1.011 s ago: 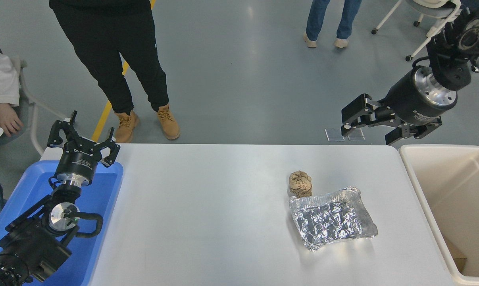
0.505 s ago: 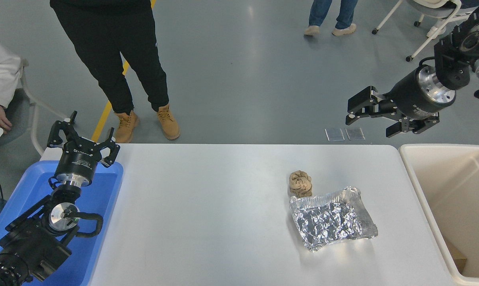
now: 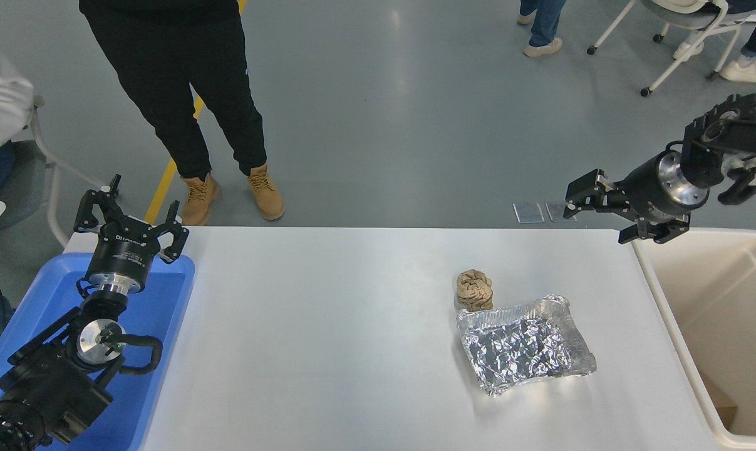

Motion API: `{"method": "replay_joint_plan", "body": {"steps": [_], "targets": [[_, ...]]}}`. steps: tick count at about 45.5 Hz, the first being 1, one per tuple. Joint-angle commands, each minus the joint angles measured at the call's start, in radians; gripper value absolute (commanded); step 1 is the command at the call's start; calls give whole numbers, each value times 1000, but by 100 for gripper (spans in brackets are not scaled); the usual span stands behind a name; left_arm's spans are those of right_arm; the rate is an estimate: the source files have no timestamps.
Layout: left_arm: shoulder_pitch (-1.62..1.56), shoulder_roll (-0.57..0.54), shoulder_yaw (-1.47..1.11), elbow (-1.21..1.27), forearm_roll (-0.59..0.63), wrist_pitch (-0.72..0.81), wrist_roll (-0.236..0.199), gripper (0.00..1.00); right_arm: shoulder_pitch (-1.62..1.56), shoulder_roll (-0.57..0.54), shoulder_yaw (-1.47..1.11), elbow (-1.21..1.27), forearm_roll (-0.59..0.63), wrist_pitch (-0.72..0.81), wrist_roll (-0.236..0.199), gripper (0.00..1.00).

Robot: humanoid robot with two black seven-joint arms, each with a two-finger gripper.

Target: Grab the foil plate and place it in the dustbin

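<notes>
The foil plate (image 3: 525,344), a shiny crinkled silver tray, lies flat on the right half of the white table (image 3: 327,338). The dustbin (image 3: 728,300), a cream bin with a thick rim, stands against the table's right edge. My right gripper (image 3: 597,219) is open and empty. It hangs in the air over the table's far right corner, beside the bin's far left corner and well beyond the plate. My left gripper (image 3: 130,216) is open and parked at the lower left, over the blue tray (image 3: 46,294).
A crumpled brown paper ball (image 3: 475,290) sits touching the plate's far left rim. A person in black trousers and tan boots (image 3: 196,94) stands at the table's far side. A white sleeve (image 3: 2,100) shows at the left edge. A chair (image 3: 678,25) stands at the top right.
My right gripper has come down and to the right, from high above the floor to the table's far right corner by the bin. The person in jeans has walked right.
</notes>
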Motion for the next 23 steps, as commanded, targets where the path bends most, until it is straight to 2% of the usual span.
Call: {"method": "replay_joint_plan", "body": {"steps": [1,16,23], "targets": [[0,0,0,0,0,-2,-1,99,-119,17,54,-31,-42,-124,0,100],[0,0,0,-1,0,-2,-1,99,-257,55,38,-31,-53,-138,3,100],[0,0,0,-1,0,-2,0,99,-262,54,27,-2,-154,-138,7,99]]}}
